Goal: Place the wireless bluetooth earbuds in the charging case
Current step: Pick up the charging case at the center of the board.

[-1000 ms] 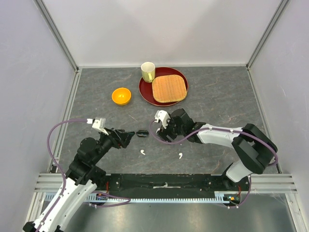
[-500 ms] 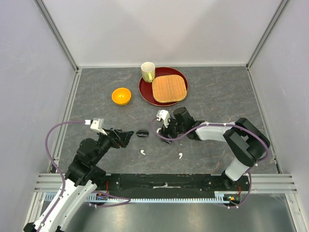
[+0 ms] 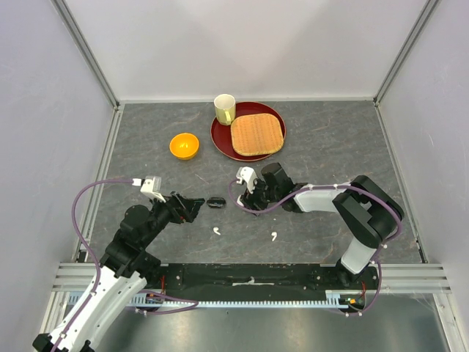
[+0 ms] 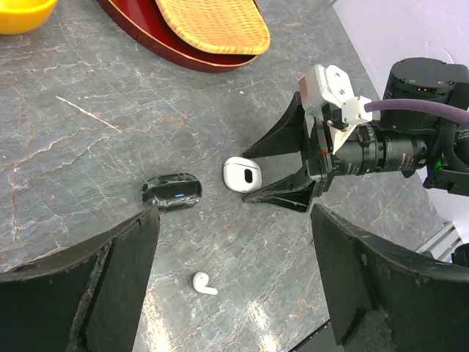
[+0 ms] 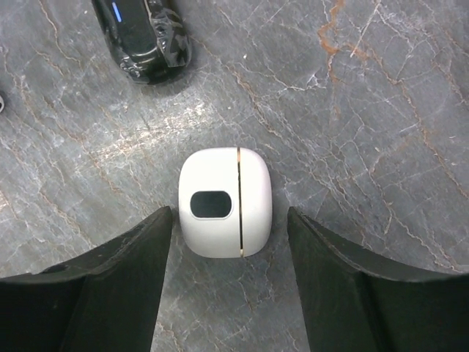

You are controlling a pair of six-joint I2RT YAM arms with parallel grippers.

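A closed white charging case (image 5: 225, 202) lies flat on the grey table between the open fingers of my right gripper (image 5: 229, 220), not clamped. It also shows in the left wrist view (image 4: 242, 174). A glossy black case (image 3: 215, 202) with a blue light lies just left of it (image 5: 143, 29). One white earbud (image 3: 217, 232) lies in front of the black case, under my open, empty left gripper (image 4: 236, 220). A second white earbud (image 3: 273, 236) lies further right. No black earbuds show.
An orange bowl (image 3: 184, 145) stands at the back left. A red plate (image 3: 220, 136) holds a woven mat (image 3: 256, 134), with a pale yellow cup (image 3: 225, 108) on its rim. Metal rails run along the table's sides.
My right gripper has shifted slightly left and settled with its fingers on either side of the white case. My left arm has barely moved.
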